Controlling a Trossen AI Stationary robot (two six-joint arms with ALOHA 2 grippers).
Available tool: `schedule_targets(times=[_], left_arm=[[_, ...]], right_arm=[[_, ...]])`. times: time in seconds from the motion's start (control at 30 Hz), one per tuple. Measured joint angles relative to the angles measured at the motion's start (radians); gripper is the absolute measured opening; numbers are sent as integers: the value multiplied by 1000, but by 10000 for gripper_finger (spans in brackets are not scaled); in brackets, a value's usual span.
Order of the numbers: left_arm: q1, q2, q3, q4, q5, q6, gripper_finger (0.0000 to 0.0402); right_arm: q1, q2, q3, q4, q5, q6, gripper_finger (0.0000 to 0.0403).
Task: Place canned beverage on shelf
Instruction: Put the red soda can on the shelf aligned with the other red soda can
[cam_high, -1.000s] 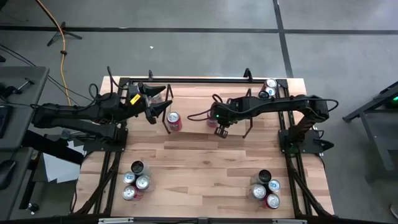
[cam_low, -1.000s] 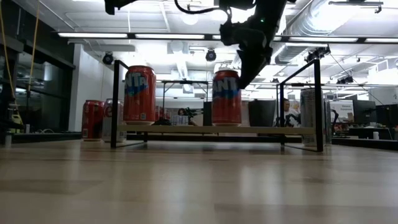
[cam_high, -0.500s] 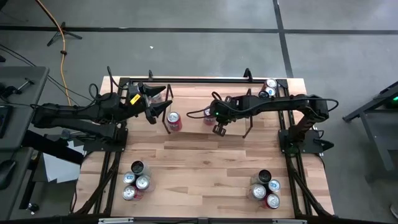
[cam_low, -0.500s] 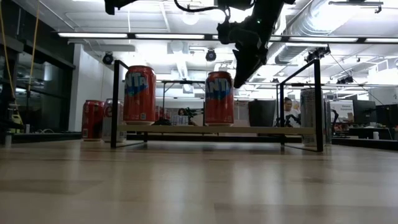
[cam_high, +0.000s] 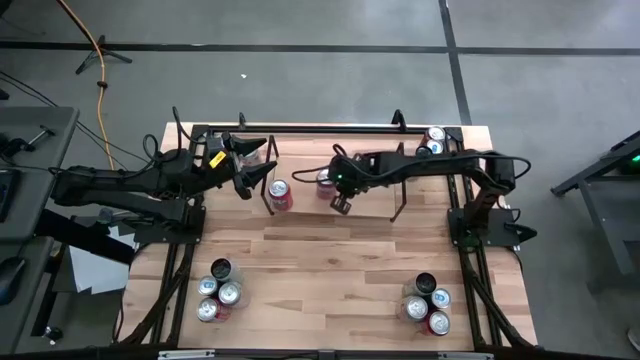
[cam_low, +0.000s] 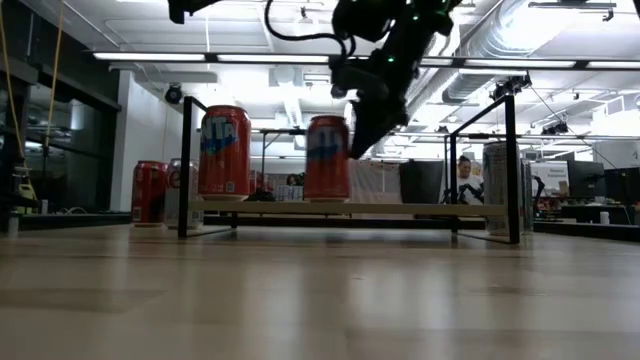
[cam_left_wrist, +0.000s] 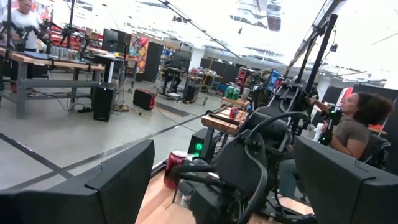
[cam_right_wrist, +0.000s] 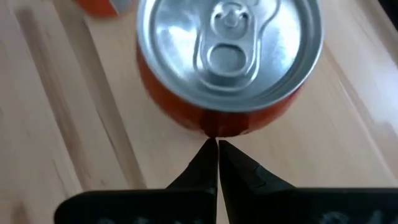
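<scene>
Two red cans stand upright on the shelf (cam_low: 350, 209): can A (cam_low: 224, 152) toward the left arm's end, can B (cam_low: 327, 158) nearer the middle, neither one held. Judged progress: both placements done, B's position possibly under adjustment. Left over (judgement): clusters of cans (cam_high: 217, 292) on the near table (cam_high: 320, 270), another cluster at the other near corner, a few beside the shelf; how many must go up the task does not say. Right gripper (cam_right_wrist: 217, 147): fingers pressed fully together, holding nothing. In the right wrist view the closed tips meet B's side wall (cam_right_wrist: 217, 121) just under the rim, lid (cam_right_wrist: 229, 50) facing the camera; touching or a hair apart, cannot tell. So B lies straight ahead of the tips, not between them. High view puts the right gripper (cam_high: 342, 203) just to the right of B (cam_high: 326, 181); low view shows it (cam_low: 362, 145) just beside B at upper-body height. Reads as a nudge with closed fingers, not a grasp (judgement). Can A (cam_high: 280, 193) lies well to the side of the right gripper, toward the left arm. Left gripper (cam_high: 255, 170): fingers spread wide, empty, hovering well above A's level at the shelf's end, waiting
</scene>
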Motion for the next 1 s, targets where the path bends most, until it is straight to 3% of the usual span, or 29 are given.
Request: schedule_targets(times=[0.33,0.6,1.0], left_arm=[[0,0,0,0,0,1,337],[0,0,0,0,0,1,337],[0,0,0,0,0,2,337]], right_arm=[[-3,42,0,210,5,10,0],[-17,48,0,228,113,-17,0],[-55,48,0,407,95,36,0]])
